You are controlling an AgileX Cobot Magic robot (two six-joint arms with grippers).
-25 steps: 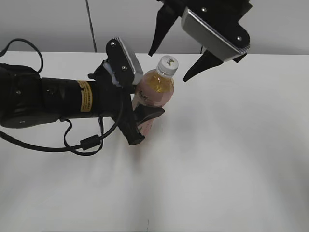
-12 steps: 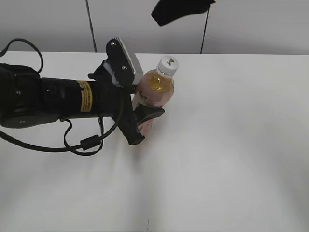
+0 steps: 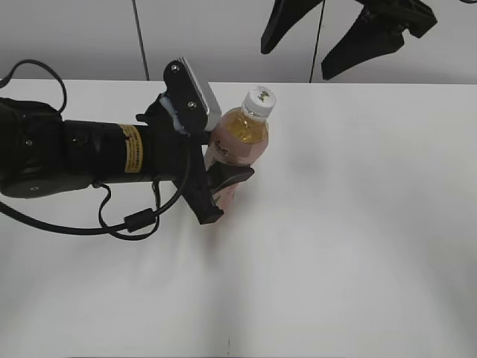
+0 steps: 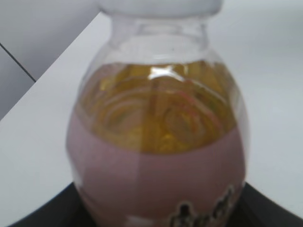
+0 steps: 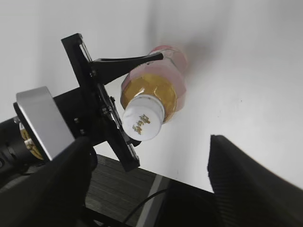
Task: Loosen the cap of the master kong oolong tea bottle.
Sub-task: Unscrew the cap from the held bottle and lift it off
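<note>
The master kong oolong tea bottle [image 3: 240, 138] is held tilted to the right above the white table [image 3: 358, 224], amber tea above a pink label. Its white cap [image 3: 259, 98] sits on the neck. My left gripper [image 3: 222, 156] is shut on the bottle's labelled body from the left. In the left wrist view the bottle [image 4: 156, 156] fills the frame, with the cap's lower edge [image 4: 161, 4] at the top. My right gripper [image 3: 298, 58] is open and empty, high above and to the right of the cap. In the right wrist view the cap [image 5: 143, 121] lies below between my open right fingers [image 5: 251, 179].
The left arm's black body and its cable [image 3: 134, 220] lie across the table's left half. A grey wall [image 3: 74, 37] runs behind the table's far edge. Bare table surface spreads to the right of and in front of the bottle.
My right gripper, open and low beside the cap a second ago, has lifted and shifted right. The bottle and left gripper have not moved.
</note>
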